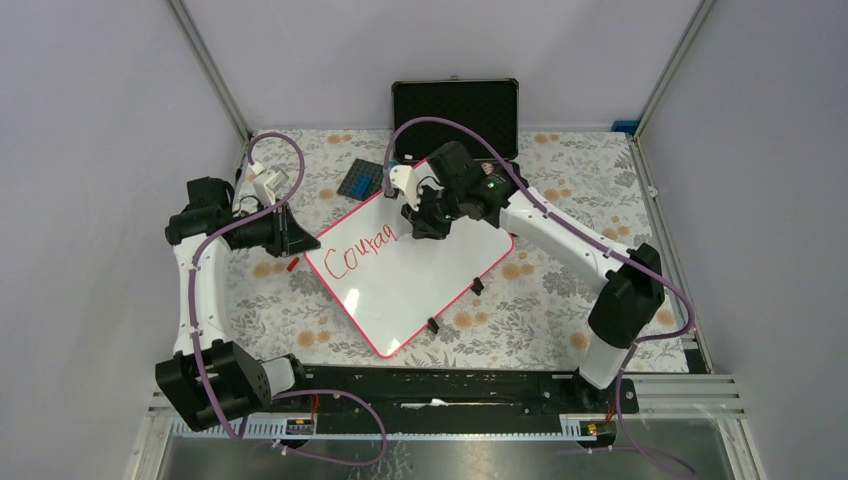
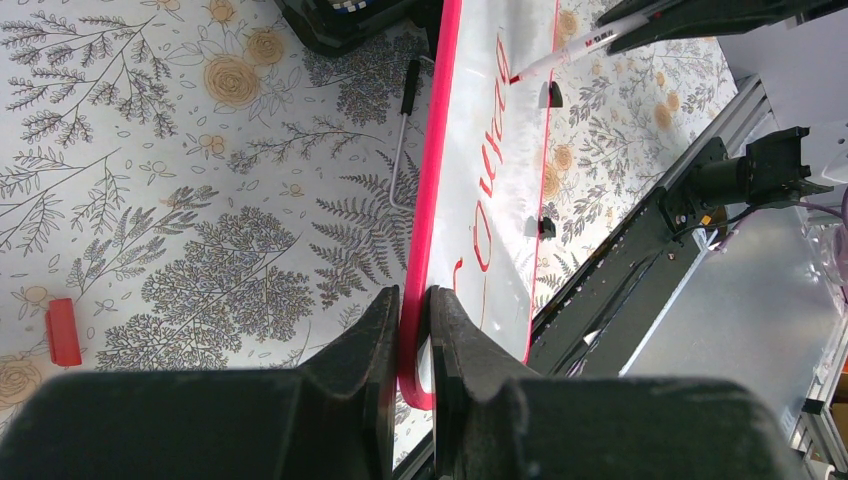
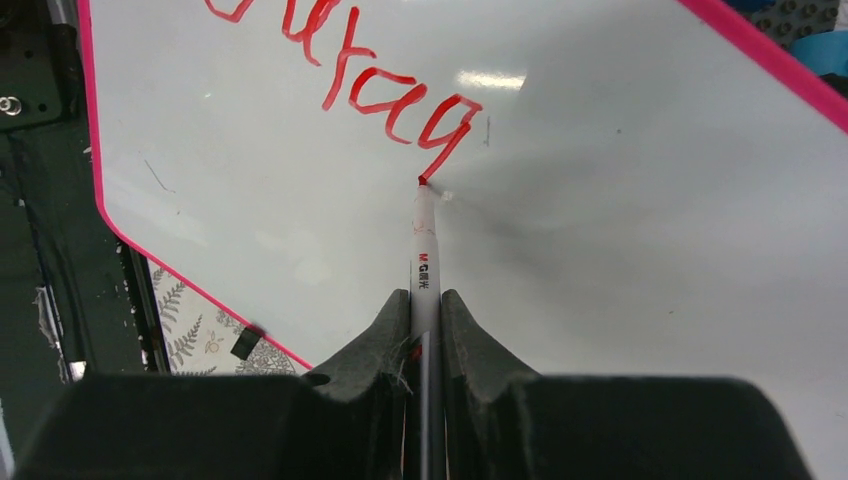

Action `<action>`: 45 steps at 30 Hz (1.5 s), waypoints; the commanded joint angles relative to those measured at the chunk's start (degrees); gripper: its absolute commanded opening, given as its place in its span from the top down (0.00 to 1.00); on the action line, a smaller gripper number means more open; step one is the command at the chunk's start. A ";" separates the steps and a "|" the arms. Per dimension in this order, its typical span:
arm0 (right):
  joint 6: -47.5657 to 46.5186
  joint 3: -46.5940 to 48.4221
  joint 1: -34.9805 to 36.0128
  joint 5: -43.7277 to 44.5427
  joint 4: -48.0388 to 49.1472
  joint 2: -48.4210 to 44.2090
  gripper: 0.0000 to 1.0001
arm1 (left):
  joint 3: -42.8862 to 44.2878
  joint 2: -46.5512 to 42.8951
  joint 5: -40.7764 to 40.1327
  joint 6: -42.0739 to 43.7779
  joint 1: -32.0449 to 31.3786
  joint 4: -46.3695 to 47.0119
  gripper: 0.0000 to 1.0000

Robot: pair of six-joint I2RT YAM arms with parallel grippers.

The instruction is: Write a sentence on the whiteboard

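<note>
The left gripper (image 2: 413, 318) sat at the left of the scene, jaws pinched nearly closed on the pink frame of the whiteboard (image 1: 420, 285) at its left corner, one finger on each side of the rim. A small red cap (image 1: 291, 264) lay on the floral table (image 1: 540, 290) just near of that gripper, close to the board's left corner but not touching it. The whiteboard was held up off the table at a tilt, turned diagonally so that its corners pointed left, near, right and far. The sentence (image 1: 362, 250) was red handwriting in the board's left part, readable as "Courag", with the rest of the board white. To the right of the lettering, the right gripper (image 3: 427, 300) hung over the far part of the board, clamped tight on a white marker (image 3: 424, 235). The marker's barrel ran between the fingers and its red tip touched the board at the bottom of the tail of the "g". Two black clips (image 1: 477, 286) sat on the board's near-right edge. A dark tray (image 1: 360, 180) lay just beyond the board's far-left edge. An open black case (image 1: 455, 110) stood at the far edge of the table, behind the right arm.
</note>
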 commanded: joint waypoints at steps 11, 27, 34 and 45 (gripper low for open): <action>0.55 0.79 3.17 -1.59 0.51 -1.05 1.00 | -0.48 -0.11 -0.87 1.34 -0.38 0.12 1.00; 0.77 4.97 -1.67 -1.91 0.06 -1.17 1.00 | -0.72 -0.27 -0.82 1.19 -0.34 0.40 1.00; 0.34 5.85 -1.71 -1.42 0.21 0.21 1.00 | -0.74 -0.47 -0.96 1.24 -0.34 0.41 1.00; 0.26 5.99 -1.73 -1.28 0.11 1.42 1.00 | -0.94 -0.73 -1.00 1.25 -0.33 0.44 1.00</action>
